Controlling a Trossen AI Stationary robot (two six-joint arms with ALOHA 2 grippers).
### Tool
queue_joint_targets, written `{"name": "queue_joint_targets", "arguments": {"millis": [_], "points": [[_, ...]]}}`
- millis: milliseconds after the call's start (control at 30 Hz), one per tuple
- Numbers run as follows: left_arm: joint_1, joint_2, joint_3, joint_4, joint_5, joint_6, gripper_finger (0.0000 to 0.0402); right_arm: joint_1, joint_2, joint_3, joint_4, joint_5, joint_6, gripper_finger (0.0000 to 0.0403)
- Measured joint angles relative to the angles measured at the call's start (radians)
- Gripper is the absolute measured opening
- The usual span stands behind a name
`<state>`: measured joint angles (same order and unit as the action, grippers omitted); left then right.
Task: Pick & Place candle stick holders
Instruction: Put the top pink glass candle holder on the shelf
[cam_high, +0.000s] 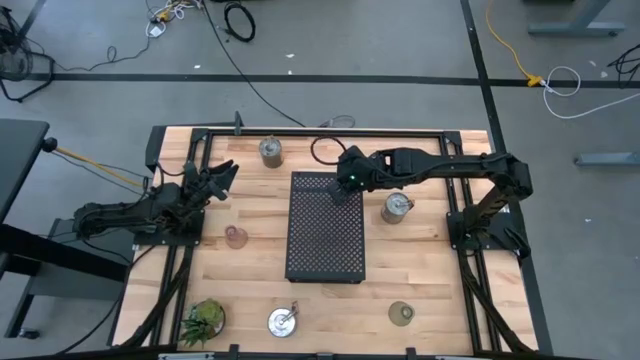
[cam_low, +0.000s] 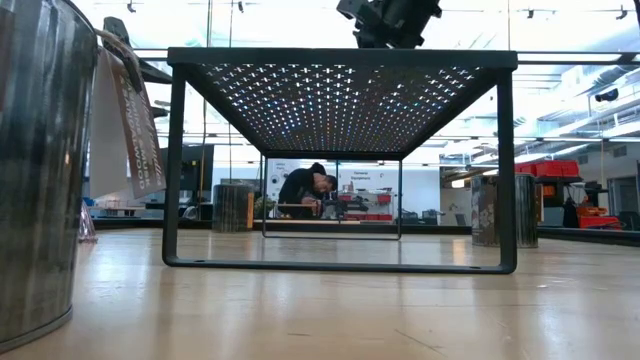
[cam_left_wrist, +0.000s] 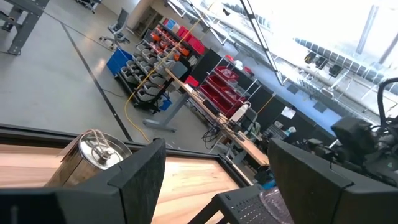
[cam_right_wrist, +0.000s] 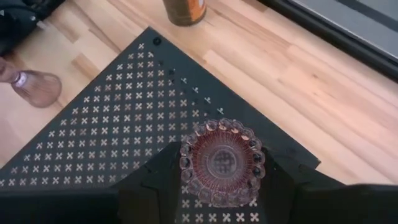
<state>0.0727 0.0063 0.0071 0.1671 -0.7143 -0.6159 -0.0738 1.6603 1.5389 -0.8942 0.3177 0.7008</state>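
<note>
Tray (cam_high: 325, 240) flanked by silvery holder (cam_high: 396, 208) and pink holder (cam_high: 236, 236)

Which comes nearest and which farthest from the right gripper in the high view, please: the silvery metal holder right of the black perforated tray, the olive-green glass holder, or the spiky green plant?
Measured from the right gripper, over the tray's far end:
1. Silvery metal holder, just right of the black perforated tray.
2. Olive-green glass holder, near the table's front edge, on the right.
3. Spiky green plant, front left corner.
</note>
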Motion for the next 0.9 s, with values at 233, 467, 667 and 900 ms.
{"name": "queue_joint_targets", "arguments": {"millis": [233, 467, 667, 900], "points": [[0.000, 0.000, 0.000, -0.009, 0.000, 0.000, 0.0287, -0.002, -0.006, -0.001, -0.006, -0.011, -0.001, 0.0164], [0.000, 0.000, 0.000, -0.009, 0.000, 0.000, 0.0287, -0.002, -0.007, -0.002, -0.015, -0.036, -0.011, 0.0168], [0.000, 0.000, 0.000, -0.009, 0.000, 0.000, 0.0287, 0.000, -0.005, -0.007, -0.038, -0.052, -0.055, 0.0205], [0.000, 0.000, 0.000, -0.009, 0.000, 0.000, 0.0287, 0.000, -0.003, -0.007, -0.025, -0.042, -0.068, 0.0240]]}}
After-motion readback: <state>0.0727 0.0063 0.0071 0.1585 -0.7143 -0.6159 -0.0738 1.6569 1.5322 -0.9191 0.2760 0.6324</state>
